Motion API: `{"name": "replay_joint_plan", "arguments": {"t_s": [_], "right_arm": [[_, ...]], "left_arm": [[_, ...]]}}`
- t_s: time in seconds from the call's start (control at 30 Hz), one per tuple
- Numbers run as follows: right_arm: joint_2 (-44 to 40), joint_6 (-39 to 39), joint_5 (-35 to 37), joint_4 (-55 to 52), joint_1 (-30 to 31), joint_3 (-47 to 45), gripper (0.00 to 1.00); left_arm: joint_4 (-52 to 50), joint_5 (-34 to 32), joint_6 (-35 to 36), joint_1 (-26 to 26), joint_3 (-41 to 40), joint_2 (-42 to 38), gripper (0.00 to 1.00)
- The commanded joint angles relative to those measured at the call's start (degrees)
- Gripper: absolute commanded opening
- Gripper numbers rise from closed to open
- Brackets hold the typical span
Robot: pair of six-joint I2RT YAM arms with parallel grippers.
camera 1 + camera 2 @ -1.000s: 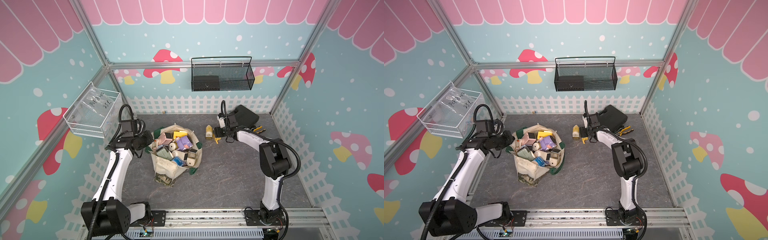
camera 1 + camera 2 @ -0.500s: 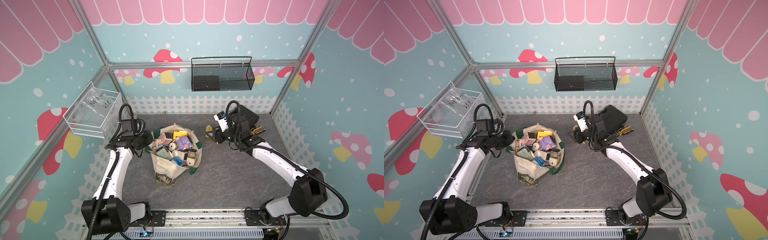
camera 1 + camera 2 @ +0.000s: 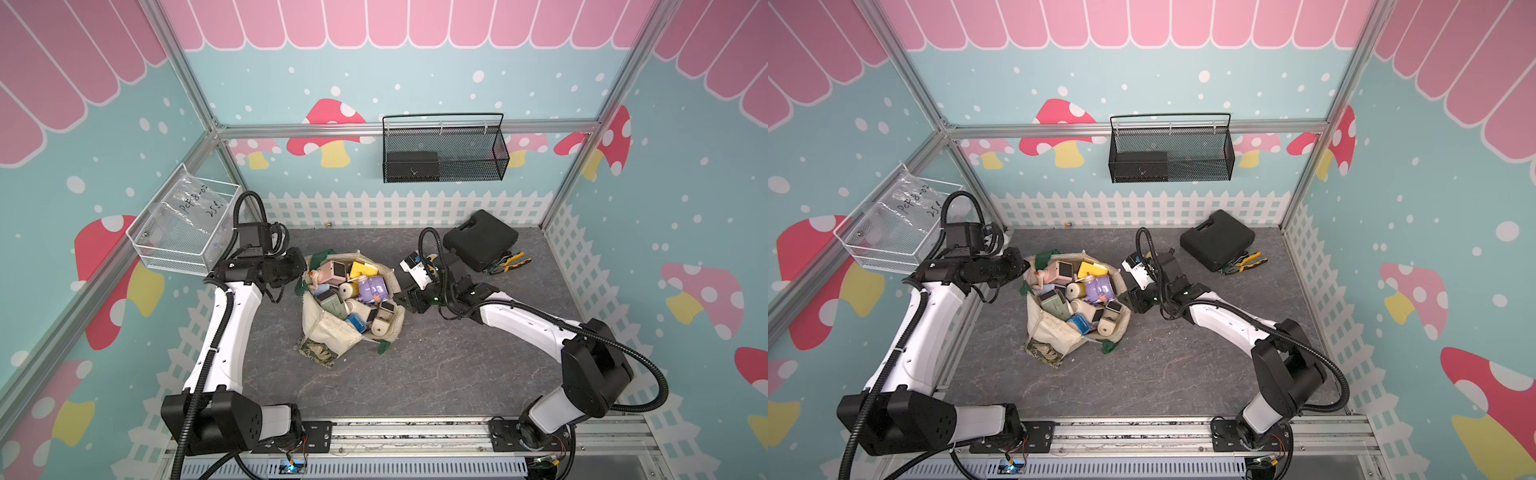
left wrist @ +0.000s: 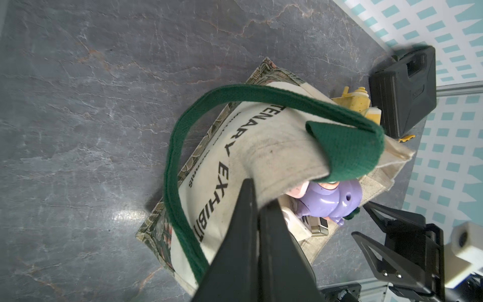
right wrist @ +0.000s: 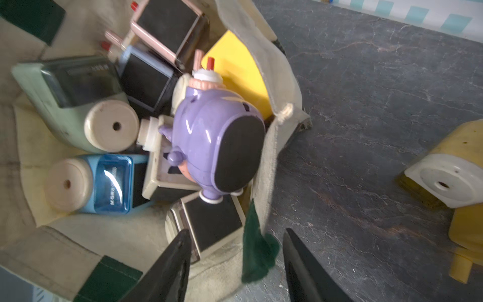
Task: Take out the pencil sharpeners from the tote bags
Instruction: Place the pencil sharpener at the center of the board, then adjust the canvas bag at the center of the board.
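**Bag held open for the next pick**

Your left claw pinches the rim of the tote bag, likely to hold its mouth open. Your right claw is spread and empty, with the purple sharpener lying in the bag just ahead.

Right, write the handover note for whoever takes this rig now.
Left gripper: shut on the bag rim, pinching the canvas.
Right gripper: open, empty, at the rim on the opposite side.
Done: two yellow sharpeners lie out on the table, beside the case.
Left: the other sharpeners are all in the bag, heaped, with the purple one on top and nearest the right gripper. Likely next pick.
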Motion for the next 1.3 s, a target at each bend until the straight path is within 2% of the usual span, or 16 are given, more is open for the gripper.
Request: {"name": "replay_joint_plan", "arguments": {"t_s": [0.0,0.13,0.23,0.4,0.57,0.83,0.9,1.0,1.1,1.27], "right_arm": [[2.71,-0.41,1.09,0.42,0.16,0.38,0.56],[6.63,1.00,-2.82,3.53,1.05,0.48,0.52],[8.75,0.61,-3.10,5.04,2.76,1.13,0.48],[12.24,2.48,-4.80,8.09,4.72,2.30,0.40],[13.13,3.83,-4.38,11.49,8.04,1.12,0.23],[11.00,4.70,-7.09,18.41,11.96,-3.66,0.19],[10.54,4.00,-6.86,18.25,12.05,-4.31,0.24],[7.88,1.45,-2.98,16.22,11.90,-5.45,0.45],[3.97,-2.76,2.26,10.99,11.81,-5.18,0.59],[-3.67,-9.18,8.47,2.81,11.66,-2.92,0.69]], "left_arm": [[11.09,0.43,2.64,0.78,5.02,0.24,0.00],[12.53,4.11,4.72,0.95,7.16,3.77,0.00],[14.31,9.06,6.59,0.98,8.08,5.84,0.00],[18.75,18.36,3.50,3.71,8.11,9.27,0.00],[23.04,19.10,3.24,5.56,5.60,9.68,0.00],[29.92,23.13,-0.41,7.47,2.49,12.30,0.00],[30.65,24.29,-2.16,8.42,2.12,12.74,0.00],[31.70,24.50,-3.73,9.52,0.71,12.25,0.00],[33.03,25.16,-5.30,9.84,-1.34,12.11,0.00],[32.92,25.12,-5.57,10.01,-2.39,11.36,0.00]]}}
